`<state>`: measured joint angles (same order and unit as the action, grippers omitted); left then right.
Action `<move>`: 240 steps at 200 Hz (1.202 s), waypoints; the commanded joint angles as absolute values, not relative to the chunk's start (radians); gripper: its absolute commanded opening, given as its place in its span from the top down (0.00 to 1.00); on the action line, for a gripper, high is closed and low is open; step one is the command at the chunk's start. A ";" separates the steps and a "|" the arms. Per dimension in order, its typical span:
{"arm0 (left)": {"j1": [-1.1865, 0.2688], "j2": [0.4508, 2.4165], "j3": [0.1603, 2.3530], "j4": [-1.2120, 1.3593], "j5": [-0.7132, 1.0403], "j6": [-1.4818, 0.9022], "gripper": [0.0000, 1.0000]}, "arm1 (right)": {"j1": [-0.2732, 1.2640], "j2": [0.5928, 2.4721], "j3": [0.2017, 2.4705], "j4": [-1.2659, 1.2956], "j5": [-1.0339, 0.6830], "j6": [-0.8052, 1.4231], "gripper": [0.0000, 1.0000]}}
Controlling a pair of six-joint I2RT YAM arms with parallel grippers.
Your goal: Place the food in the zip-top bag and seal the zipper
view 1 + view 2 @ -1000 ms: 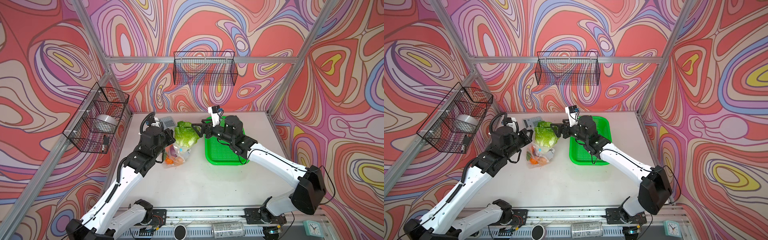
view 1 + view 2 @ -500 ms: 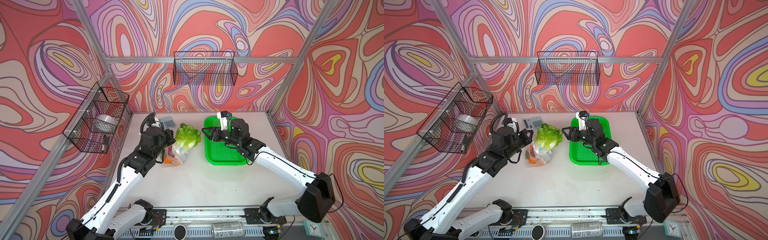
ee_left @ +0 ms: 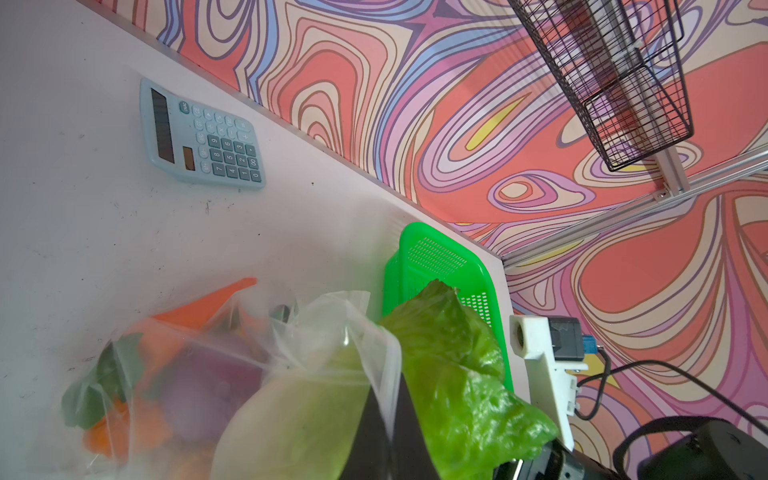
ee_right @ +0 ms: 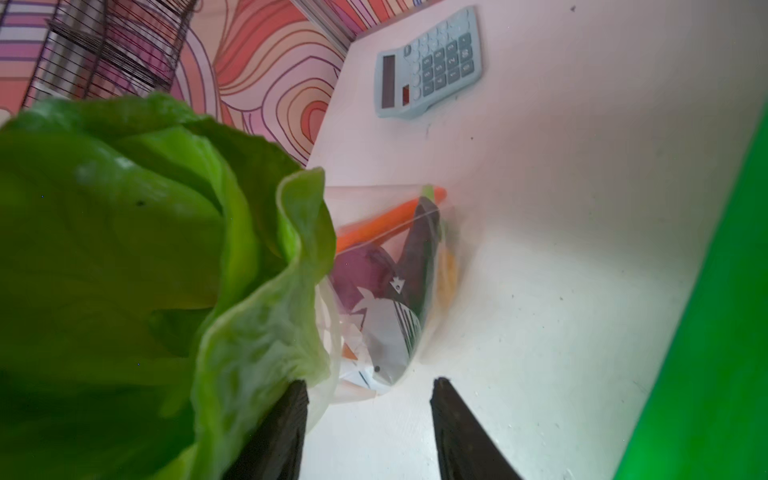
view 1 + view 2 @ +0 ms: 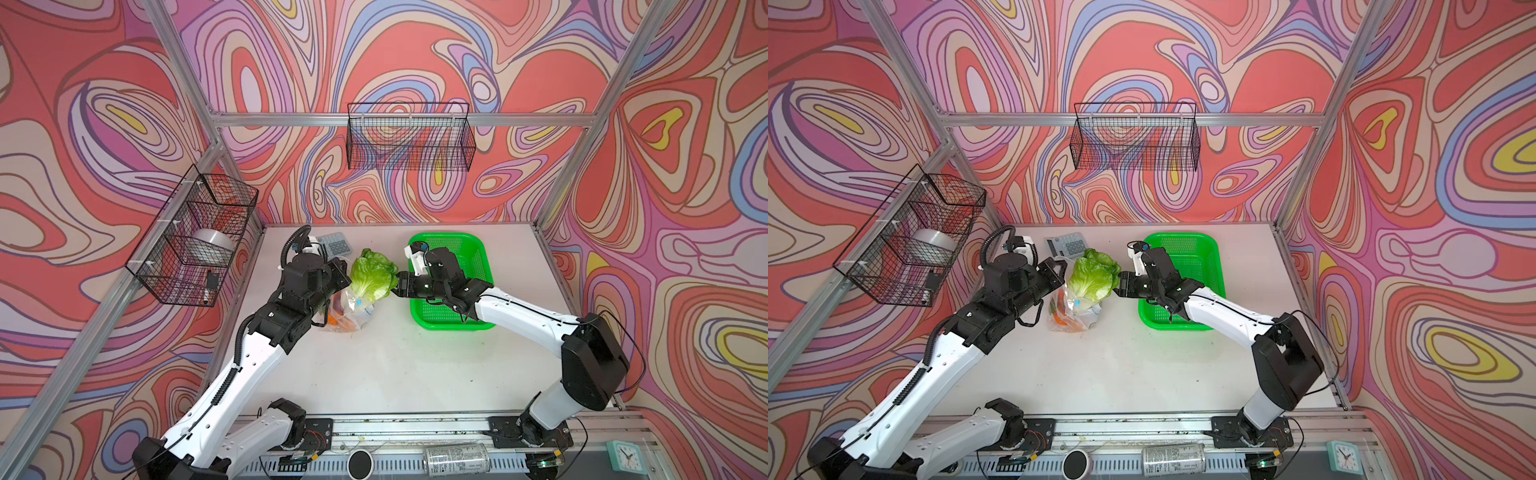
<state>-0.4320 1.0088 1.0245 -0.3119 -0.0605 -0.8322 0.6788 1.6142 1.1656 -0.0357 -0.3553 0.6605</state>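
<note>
The clear zip-top bag lies left of the table's middle, with a carrot, purple onion and dark eggplant inside. The pale-green cabbage stands base-down in the bag's mouth, its leaves sticking out. My left gripper is shut on the bag's whitish rim strip, holding it up. My right gripper is open beside the cabbage. One of its fingers touches an outer leaf, and the bag and bare table show between the two.
A green perforated basket sits right of the bag, under the right arm. A light-blue calculator lies by the back wall. Black wire baskets hang on the back wall and the left wall.
The right gripper drew back from the cabbage over the green basket, narrowed its jaws and came back down to the cabbage's side. The cabbage sank a little into the bag.
</note>
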 commanded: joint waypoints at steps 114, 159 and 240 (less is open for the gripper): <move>-0.427 0.993 1.035 -0.298 -0.042 -0.841 1.00 | 0.741 1.767 1.227 0.104 -0.495 0.738 0.49; -0.427 0.995 1.037 -0.293 -0.048 -0.843 1.00 | 0.743 1.799 1.212 0.146 -0.518 0.760 0.52; -0.426 0.992 1.025 -0.283 -0.060 -0.852 1.00 | 0.747 1.798 1.118 0.230 -0.568 0.860 0.55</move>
<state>-0.4244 1.0092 1.0241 -0.3126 -0.0608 -0.8352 0.7364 1.7992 1.1767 0.1497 -0.5514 0.7967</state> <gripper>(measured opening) 0.047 0.451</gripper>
